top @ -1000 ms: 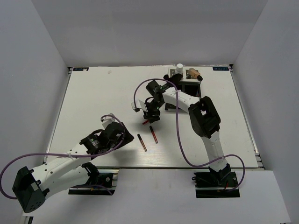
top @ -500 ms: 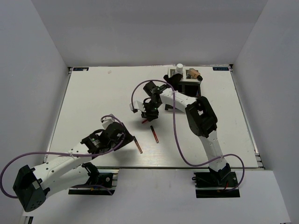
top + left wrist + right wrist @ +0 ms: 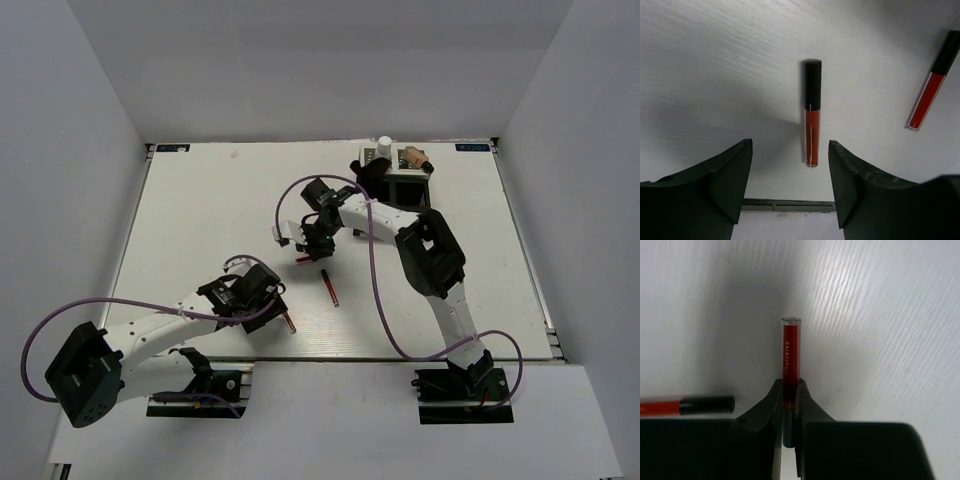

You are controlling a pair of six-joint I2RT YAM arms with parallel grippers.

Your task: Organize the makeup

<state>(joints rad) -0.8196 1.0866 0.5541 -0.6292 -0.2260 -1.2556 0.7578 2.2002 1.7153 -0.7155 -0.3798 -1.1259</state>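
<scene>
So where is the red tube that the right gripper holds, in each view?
Top external: the held red tube is a little left of centre, at the tip of the right gripper.
Left wrist: not in it.
Right wrist: centre of the picture, its lower end pinched by the gripper.
Shared landmark: the loose red tube with a black cap, near the centre in top external, upper right in left wrist, lower left in right wrist.

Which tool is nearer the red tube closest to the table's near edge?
Left. That red tube lies just ahead of the open left tool; the right tool, shut on a second tube, sits farther away.
</scene>
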